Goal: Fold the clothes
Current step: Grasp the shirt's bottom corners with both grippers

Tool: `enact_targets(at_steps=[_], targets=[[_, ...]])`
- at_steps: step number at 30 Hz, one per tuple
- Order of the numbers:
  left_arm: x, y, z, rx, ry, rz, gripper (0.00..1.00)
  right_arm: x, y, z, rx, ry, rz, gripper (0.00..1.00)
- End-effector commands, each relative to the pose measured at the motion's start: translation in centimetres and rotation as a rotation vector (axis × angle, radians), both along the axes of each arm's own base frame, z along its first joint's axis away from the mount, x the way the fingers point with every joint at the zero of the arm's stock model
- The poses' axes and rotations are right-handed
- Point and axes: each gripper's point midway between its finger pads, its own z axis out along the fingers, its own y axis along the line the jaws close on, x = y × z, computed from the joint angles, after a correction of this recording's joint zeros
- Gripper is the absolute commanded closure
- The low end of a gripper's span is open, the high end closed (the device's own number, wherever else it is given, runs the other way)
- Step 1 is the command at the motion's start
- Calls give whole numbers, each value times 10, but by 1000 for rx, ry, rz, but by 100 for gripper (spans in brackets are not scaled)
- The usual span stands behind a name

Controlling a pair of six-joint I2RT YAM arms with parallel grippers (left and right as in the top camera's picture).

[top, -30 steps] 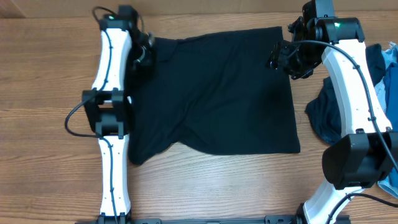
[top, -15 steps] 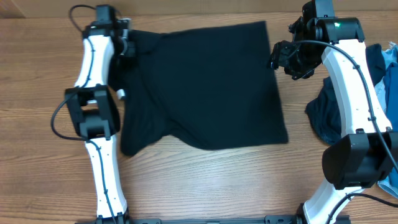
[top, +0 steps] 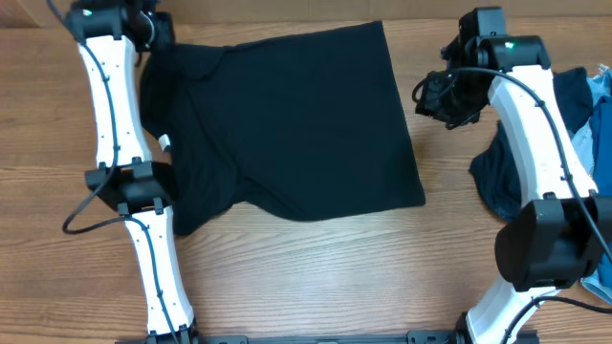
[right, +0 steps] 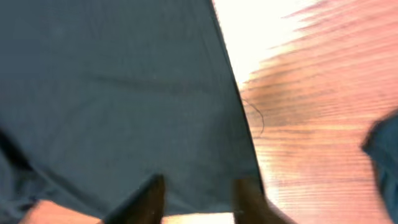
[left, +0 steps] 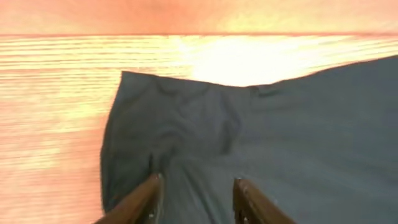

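On wood surface (top: 316,287), centre-left in overhead: near-black T-shirt (top: 287,124), spread mostly flat, w/ soft ripples toward lower left and a wavy bottom hem. Small white tag (top: 164,143) at T-shirt's left edge, just beside left arm (top: 117,105).

Far right of surface, well apart from T-shirt: rumpled dark blue garment (top: 492,186), partly under right arm (top: 537,143). Beyond that, at frame edge: pale blue denim (top: 601,91).

Left claw (left: 198,182): at T-shirt's upper left corner, up by top edge of overhead. Open, w/ fingers (left: 148,200) apart in wrist view, fabric lying loose below the gap, nothing pinched. Ahead of claw: sleeve/shoulder area bunched in shallow folds, bare wood to left and beyond.

Right claw (right: 200,182): off T-shirt's right edge in overhead, near upper right corner, not touching cloth as far as visible. Also open, w/ both fingers (right: 152,199) apart, dark and blurred at bottom of wrist view, nothing between. Below wrist cam: T-shirt's smooth panel, straight side edge running top to bottom, wood to the right. Whether fingertips sit over cloth or clear of it: can't tell from wrist pic alone.

Left arm stretched along T-shirt's left side; right arm arching over dark blue garment.
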Motion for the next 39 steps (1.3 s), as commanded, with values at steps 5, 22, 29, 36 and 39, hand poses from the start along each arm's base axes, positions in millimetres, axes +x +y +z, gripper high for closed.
enact_targets(at_steps=[5, 22, 29, 36, 39], targets=[[-91, -50, 207, 131, -314, 18, 78, -40, 35, -99, 18, 136, 131, 96], [-303, -82, 360, 199, -627, 67, 65, -178, -31, -183, -238, 568, -276, 96], [-286, -80, 288, 332, -330, 42, 54, -159, -30, -147, -204, 419, -288, 96], [-271, -85, 133, 229, 210, 70, 57, -143, -27, -145, -185, 337, -222, 96], [-275, -53, 81, 183, 374, 196, 62, -142, -27, -145, -184, 334, -222, 96]])
